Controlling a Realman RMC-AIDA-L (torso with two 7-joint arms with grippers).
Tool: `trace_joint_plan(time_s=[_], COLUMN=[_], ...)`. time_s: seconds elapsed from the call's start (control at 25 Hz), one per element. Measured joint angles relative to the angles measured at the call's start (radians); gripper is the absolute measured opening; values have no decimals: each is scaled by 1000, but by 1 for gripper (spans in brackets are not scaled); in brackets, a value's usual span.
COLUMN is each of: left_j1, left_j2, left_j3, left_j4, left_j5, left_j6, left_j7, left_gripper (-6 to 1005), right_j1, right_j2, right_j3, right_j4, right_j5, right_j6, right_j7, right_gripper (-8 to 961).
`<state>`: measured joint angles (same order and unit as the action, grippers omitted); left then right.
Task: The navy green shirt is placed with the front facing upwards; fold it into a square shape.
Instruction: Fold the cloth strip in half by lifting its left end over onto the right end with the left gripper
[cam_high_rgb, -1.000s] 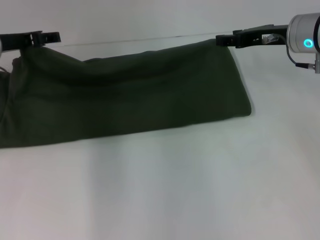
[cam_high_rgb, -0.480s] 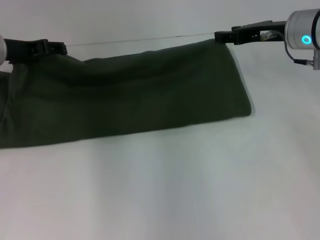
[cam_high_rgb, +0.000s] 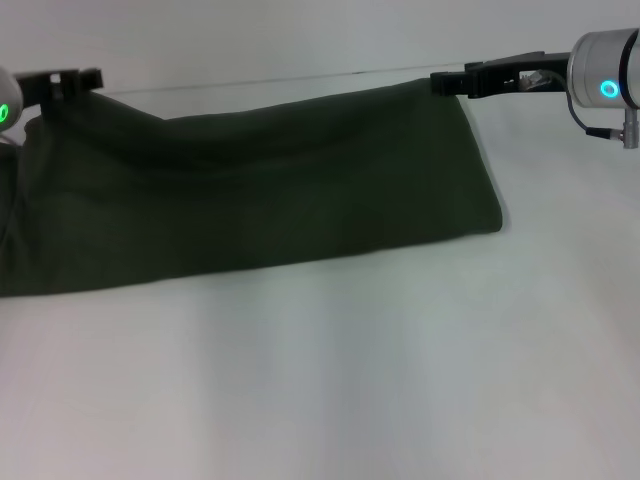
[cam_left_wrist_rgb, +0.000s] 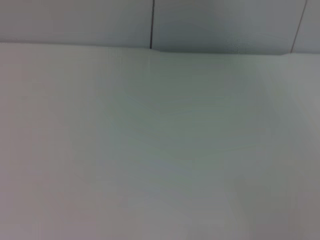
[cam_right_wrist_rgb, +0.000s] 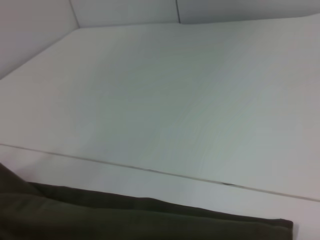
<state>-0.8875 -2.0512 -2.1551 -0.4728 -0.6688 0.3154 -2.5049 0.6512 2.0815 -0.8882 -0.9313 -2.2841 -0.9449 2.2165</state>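
R gripper (cam_high_rgb: 445, 81) looks pinched on the far R corner of the navy green shirt (cam_high_rgb: 270, 190); L gripper (cam_high_rgb: 78, 78) at far L corner, has shifted back left vs 0.5 s ago, grip state I can't tell. Shirt lies as a long folded band on the table (cam_high_rgb: 330, 380), far edge down, so I judge the fold's mid-way. No containers here.

One shirt (cam_high_rgb: 260, 190) lies on one table (cam_high_rgb: 350, 370); it is dark green and folded into a long band, and no other cloth is in sight. Two pincers show in the head view: the left pincer (cam_high_rgb: 85, 78) at the shirt's far left corner and the right pincer (cam_high_rgb: 448, 82) at its far right corner. Each arm carries one glowing ring light, two in all.
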Motion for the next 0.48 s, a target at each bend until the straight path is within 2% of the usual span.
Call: trace_joint_plan(time_s=[0.04, 0.08, 0.12, 0.2, 0.24, 0.36, 0.48], left_j1=[32, 98, 98, 187, 222, 255, 255], left_j2=[-9, -40, -40, -88, -104, -109, -104], left_j3=[-1, 0, 0, 7, 12, 5, -25], left_j4=[-42, -149, -149, -325, -407, -516, -548], left_j5=[1, -2, -2, -4, -5, -9, -10], left_j6=[40, 97, 97, 152, 186, 323, 432], left_j7=[-1, 1, 1, 5, 2, -34, -60], left_gripper=[859, 859, 859, 859, 859, 859, 859], right_j1=[-2, -5, -9, -14, -15, -15, -14], right_j2=[0, 0, 0, 0, 0, -1, -2], right_j3=[-1, -1, -1, 0, 0, 0, -1], right_j4=[-2, -6, -10, -12, -12, -12, -12], right_j5=[0, 0, 0, 0, 0, 0, 0], right_j6=[-2, -4, -5, -7, -6, -3, -3], right_j7=[0, 0, 0, 1, 1, 0, 0], right_gripper=[577, 577, 577, 577, 577, 577, 577])
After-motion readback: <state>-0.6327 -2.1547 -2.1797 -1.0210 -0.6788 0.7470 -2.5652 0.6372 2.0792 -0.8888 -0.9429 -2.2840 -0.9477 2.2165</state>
